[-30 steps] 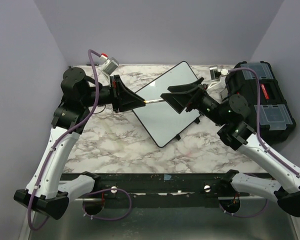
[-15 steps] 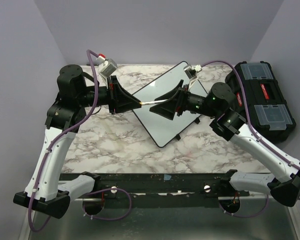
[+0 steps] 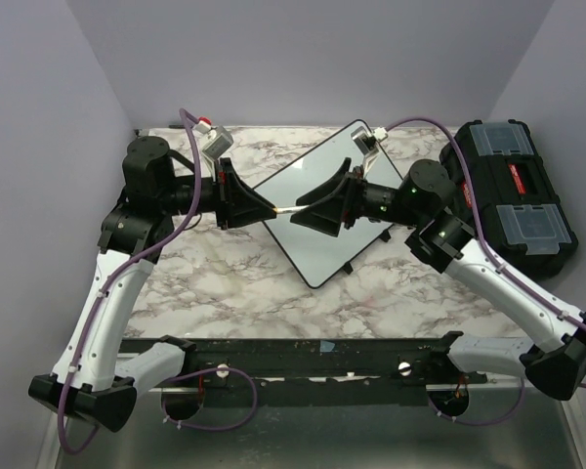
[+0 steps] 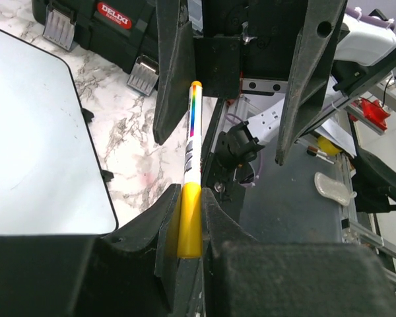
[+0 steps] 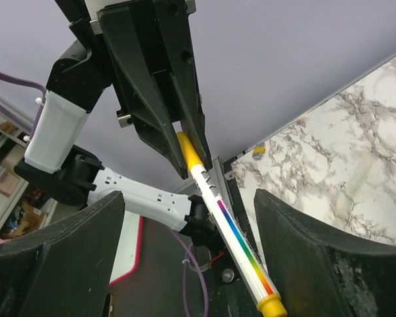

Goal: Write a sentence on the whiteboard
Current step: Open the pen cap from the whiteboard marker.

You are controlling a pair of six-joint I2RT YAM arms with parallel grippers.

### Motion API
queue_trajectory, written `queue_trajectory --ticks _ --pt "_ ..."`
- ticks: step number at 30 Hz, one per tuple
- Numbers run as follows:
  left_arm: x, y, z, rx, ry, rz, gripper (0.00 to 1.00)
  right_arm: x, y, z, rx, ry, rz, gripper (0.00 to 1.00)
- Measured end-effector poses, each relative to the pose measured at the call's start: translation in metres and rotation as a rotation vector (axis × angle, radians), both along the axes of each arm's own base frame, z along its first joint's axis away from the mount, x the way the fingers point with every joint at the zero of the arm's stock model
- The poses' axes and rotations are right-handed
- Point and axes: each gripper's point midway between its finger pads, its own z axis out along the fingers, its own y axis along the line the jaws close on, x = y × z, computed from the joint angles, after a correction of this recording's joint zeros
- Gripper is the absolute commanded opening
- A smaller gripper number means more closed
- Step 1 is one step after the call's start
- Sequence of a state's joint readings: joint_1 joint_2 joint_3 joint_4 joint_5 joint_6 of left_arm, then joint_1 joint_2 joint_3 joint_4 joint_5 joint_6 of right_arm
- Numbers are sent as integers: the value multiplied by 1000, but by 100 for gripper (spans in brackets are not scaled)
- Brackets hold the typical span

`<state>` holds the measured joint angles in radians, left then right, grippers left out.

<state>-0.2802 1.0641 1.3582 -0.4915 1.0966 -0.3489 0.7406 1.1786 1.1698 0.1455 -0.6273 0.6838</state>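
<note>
A white marker (image 3: 291, 208) with a rainbow stripe and yellow ends hangs over the whiteboard (image 3: 317, 249), which lies slanted on the marble table. My left gripper (image 3: 271, 207) is shut on the marker's yellow end (image 4: 190, 228). My right gripper (image 3: 303, 215) faces it, open, its fingers (image 5: 59, 264) standing on either side of the marker's (image 5: 231, 228) other end without touching it. The left wrist view shows the right gripper (image 4: 224, 142) straddling the marker (image 4: 192, 142). The sentence is out of view; the whiteboard (image 4: 39, 145) looks plain white.
A black toolbox (image 3: 513, 200) with clear lids stands at the table's right edge, close behind the right arm, and shows again as the toolbox (image 4: 99, 26) in the left wrist view. Purple cables loop over both arms. Walls close in at the left and back.
The right arm swung left from beside the toolbox until its jaws sit around the marker's free end, and they narrowed somewhat. The left gripper kept hold of the marker, shifting slightly.
</note>
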Motion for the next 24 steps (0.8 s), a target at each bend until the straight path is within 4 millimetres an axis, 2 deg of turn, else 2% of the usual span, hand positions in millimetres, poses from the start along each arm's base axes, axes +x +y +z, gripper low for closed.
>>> queue_trajectory --ticks 9,17,24 --pt "-3 -2 5 -42 -4 -25 0 0 7 -1 13 15 39 61" --pt "-4 -3 7 -58 -3 -46 0 -1 10 0 21 22 63 37" --pt "-8 -3 9 -63 -5 -69 0 -3 10 -1 21 28 82 33"
